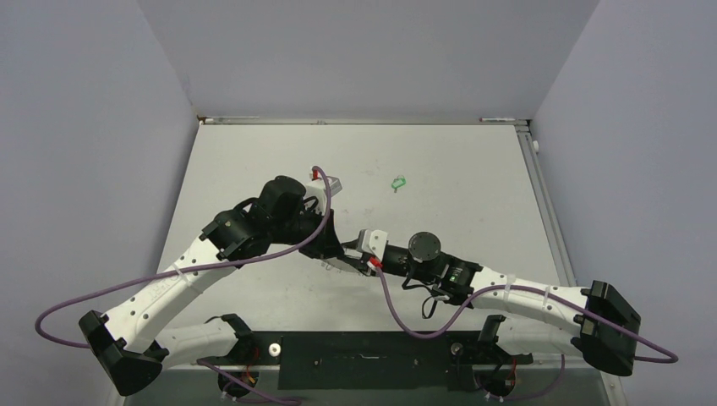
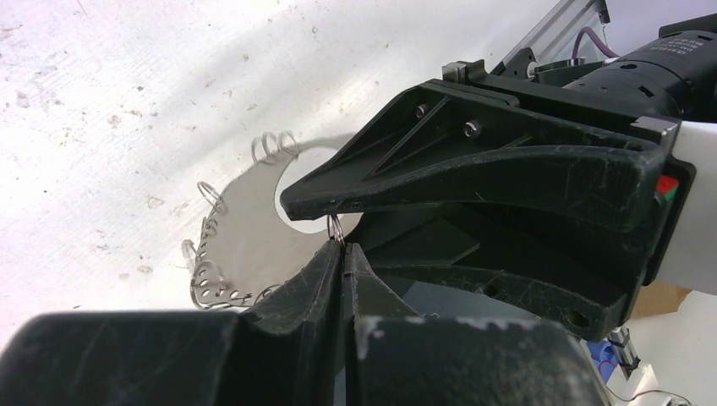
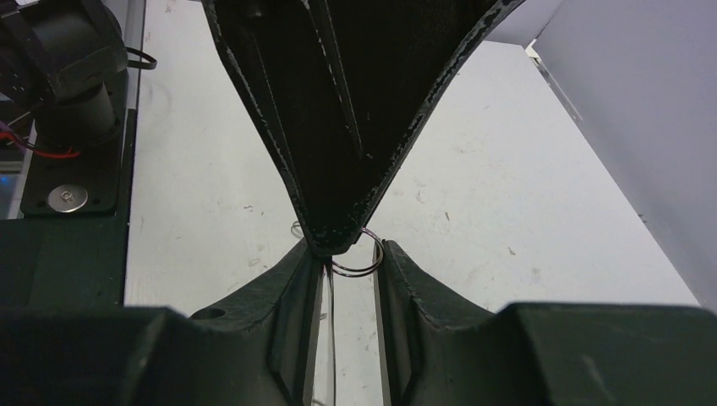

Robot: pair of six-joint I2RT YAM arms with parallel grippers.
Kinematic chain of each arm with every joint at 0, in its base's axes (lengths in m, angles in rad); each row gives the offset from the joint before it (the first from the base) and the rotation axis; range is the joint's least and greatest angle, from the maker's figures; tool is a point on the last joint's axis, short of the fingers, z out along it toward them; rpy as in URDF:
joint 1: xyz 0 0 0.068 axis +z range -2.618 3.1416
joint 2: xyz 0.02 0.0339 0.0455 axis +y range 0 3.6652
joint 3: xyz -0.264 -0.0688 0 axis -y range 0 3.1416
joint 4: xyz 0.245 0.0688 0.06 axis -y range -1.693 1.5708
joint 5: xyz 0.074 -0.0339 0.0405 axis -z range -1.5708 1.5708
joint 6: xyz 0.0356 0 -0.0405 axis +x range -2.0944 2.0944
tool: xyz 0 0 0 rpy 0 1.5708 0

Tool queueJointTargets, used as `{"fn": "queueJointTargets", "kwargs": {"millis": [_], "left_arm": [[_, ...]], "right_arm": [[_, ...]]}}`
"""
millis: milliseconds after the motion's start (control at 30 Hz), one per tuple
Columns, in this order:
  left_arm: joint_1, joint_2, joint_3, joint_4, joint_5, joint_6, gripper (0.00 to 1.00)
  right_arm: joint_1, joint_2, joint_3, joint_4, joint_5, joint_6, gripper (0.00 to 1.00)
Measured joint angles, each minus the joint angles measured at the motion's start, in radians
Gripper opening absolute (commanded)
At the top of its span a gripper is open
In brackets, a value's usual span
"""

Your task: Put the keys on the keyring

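Note:
The keyring, a flat grey metal ring with tiny wire loops on its rim, hangs above the table. My left gripper is shut on its edge, and one small wire loop pokes out at the fingertips. My right gripper meets it head-on. Its jaws stand slightly apart around that wire loop and the ring's thin edge. The loop touches one finger. In the top view both grippers meet at mid-table. The green key lies alone on the table beyond them.
Purple cables trail from both arms across the near half of the table. Grey walls close in the table on the left, back and right. A metal rail runs along the right edge.

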Motion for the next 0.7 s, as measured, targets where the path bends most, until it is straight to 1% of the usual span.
{"fn": "queueJointTargets", "kwargs": {"millis": [67,300,367,500,533,633,700], "left_arm": [[0.0,0.0,0.0,-0.001,-0.001,0.0,0.0],[0.0,0.0,0.0,-0.006,-0.002,0.001,0.01],[0.0,0.0,0.001,-0.006,-0.001,0.001,0.11],[0.0,0.0,0.013,-0.009,0.003,0.002,0.46],[0.0,0.0,0.021,-0.009,0.005,-0.002,0.51],[0.0,-0.002,0.042,-0.012,0.009,0.005,0.61],[0.002,-0.006,0.056,-0.015,0.009,0.009,0.63]], "right_arm": [[0.0,0.001,0.0,0.0,0.0,0.003,0.17],[-0.001,0.001,0.0,-0.001,0.0,0.007,0.12],[-0.001,0.001,0.0,-0.001,-0.001,0.01,0.12],[-0.001,0.001,0.0,0.0,-0.009,0.012,0.11],[-0.001,0.001,0.0,0.0,-0.011,0.013,0.11],[-0.002,0.0,0.0,0.0,-0.018,0.014,0.11],[-0.006,0.0,0.0,0.0,-0.03,0.015,0.11]]}}
